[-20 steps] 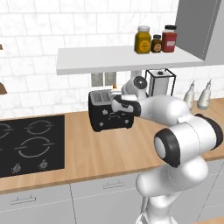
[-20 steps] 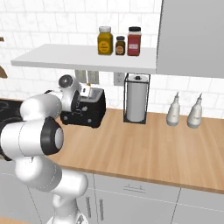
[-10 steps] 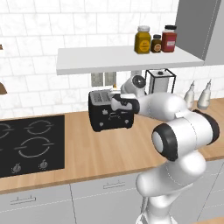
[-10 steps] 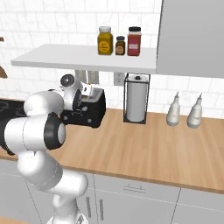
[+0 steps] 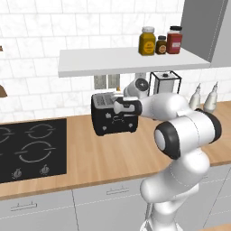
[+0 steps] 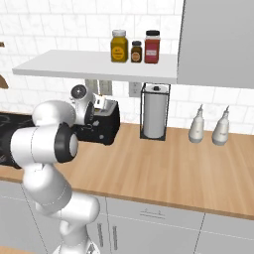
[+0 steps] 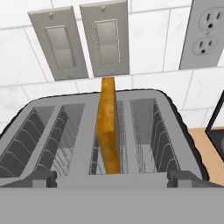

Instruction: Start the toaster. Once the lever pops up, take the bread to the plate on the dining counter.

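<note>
**Over the toaster, ready to take the bread**

My gripper (image 7: 112,177) hangs just above the toaster (image 5: 114,118), its jaws wide apart and holding nothing. The bread (image 7: 108,127) stands upright in a middle slot, its top edge above the rim. I judge it is popped up, so I should come down straight, one finger on each flat face, and close gently before lifting.

Near are the wall switches (image 7: 83,39), an outlet (image 7: 209,30) and the paper towel holder (image 6: 156,111). The shelf (image 5: 131,61) overhead limits my lift.
</note>
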### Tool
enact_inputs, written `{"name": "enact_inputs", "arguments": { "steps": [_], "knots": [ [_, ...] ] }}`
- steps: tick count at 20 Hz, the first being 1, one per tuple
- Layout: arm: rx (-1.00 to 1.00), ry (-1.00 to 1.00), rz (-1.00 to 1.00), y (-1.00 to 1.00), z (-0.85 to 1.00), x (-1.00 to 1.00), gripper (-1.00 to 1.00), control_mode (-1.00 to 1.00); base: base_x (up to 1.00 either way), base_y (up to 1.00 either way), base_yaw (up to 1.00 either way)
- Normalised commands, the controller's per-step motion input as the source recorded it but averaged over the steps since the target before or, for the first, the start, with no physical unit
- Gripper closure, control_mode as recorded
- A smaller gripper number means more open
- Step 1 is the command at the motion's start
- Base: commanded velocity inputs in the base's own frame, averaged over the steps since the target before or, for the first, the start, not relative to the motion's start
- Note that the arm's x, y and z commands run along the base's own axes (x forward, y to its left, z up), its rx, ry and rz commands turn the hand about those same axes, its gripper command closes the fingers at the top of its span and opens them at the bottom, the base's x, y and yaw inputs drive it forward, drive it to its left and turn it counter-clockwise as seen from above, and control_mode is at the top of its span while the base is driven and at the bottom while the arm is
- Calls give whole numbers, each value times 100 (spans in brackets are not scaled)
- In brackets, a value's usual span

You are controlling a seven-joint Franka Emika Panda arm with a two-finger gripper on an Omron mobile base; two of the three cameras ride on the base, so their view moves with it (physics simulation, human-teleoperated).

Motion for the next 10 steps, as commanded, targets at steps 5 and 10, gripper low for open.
{"name": "enact_inputs", "arguments": {
  "steps": [5,10],
  "knots": [
    [0,0,0,0,-7,12,-100,-100,0,0,0],
    [0,0,0,0,-5,11,-100,-100,0,0,0]
  ]
}}
